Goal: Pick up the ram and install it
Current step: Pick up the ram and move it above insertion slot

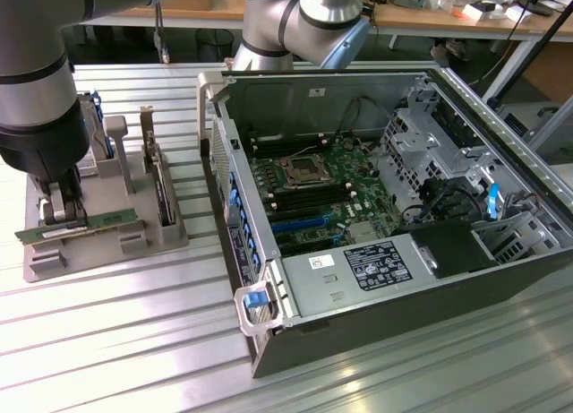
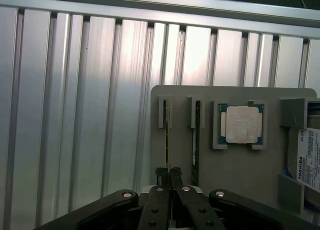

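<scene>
The ram [image 1: 89, 223] is a long green stick held on edge above the front slot of a grey holder [image 1: 116, 247] at the exterior view's left. My gripper [image 1: 61, 211] has hold of its left half. In the wrist view the two black fingers [image 2: 161, 176] are pressed together on the stick's thin top edge, so the gripper [image 2: 169, 173] is shut on the ram [image 2: 167, 135]. The stick hangs above the holder's slot posts. A second thin stick [image 2: 196, 140] stands in the neighbouring slot.
The holder [image 2: 235, 175] also carries a processor chip [image 2: 241, 124], a hard drive [image 2: 306, 160] and an upright expansion card [image 1: 159, 176]. At the exterior view's right an open computer case [image 1: 269, 341] shows its motherboard with memory slots [image 1: 300, 198]. Everything rests on a ribbed aluminium table [image 1: 134, 341].
</scene>
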Motion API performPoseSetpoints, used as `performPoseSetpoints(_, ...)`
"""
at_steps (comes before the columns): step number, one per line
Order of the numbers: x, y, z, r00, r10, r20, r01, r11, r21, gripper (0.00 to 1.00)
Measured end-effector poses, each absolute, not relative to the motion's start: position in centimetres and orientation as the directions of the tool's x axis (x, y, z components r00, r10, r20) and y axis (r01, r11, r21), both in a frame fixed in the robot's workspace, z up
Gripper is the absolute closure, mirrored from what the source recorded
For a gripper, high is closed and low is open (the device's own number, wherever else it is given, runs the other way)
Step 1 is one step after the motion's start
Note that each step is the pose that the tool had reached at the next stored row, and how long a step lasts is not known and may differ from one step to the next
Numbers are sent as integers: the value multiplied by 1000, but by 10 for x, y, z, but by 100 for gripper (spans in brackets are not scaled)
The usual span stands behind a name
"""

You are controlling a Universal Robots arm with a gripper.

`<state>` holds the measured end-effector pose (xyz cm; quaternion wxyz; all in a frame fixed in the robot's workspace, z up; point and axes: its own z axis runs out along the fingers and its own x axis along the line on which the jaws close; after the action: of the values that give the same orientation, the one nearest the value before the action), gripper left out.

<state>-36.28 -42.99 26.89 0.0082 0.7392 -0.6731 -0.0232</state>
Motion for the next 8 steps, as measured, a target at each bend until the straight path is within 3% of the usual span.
performPoseSetpoints(8, -363, -430, 275, 93, -995, -23, -995, -94, 43, 88)
